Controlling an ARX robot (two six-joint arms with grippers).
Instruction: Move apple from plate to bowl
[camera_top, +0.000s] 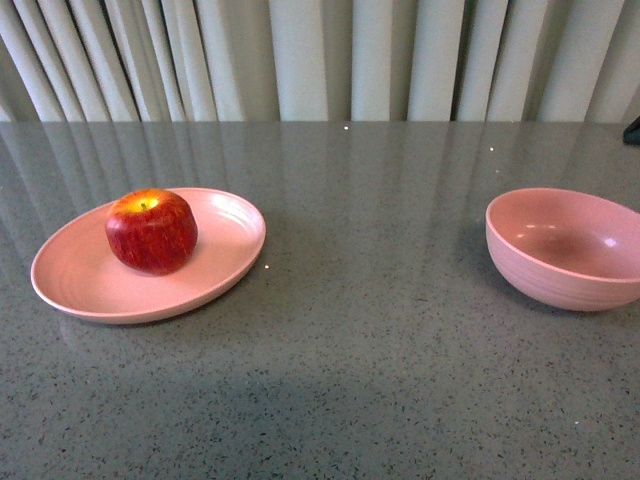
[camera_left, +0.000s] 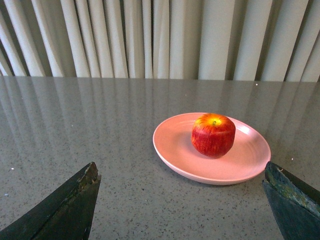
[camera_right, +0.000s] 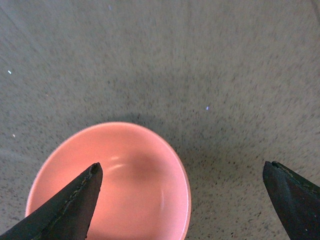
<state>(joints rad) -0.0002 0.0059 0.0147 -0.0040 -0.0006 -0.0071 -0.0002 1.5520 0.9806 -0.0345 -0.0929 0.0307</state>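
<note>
**Both claws spread wide, nothing held; apple on plate**

Left gripper (camera_left: 181, 170): its two dark fingers (camera_left: 70, 205) are spread far apart. Nothing sits between them and neither tip touches anything. They hang over the grey speckled table (camera_top: 350, 350).

Ahead of this claw, past the fingertips, lies the plate (camera_left: 175, 145). It is off the midline of the gap and closer to one finger than to the other. It stays apart from both.

The apple (camera_left: 213, 135) rests on the plate with its stem dimple and yellow-orange patch facing up. It is well clear of the claw. It sits near the plate's centre, and bare pink plate shows all round its base.

Right gripper (camera_right: 181, 166): it is also spread wide and grips nothing. It points down at the table from above.

The bowl (camera_right: 125, 180) lies below this claw, mostly under one finger and partly hidden by it. The other finger stands over bare tabletop. Neither finger touches the bowl.

In the front view the plate and bowl stand well apart on the table.
</note>
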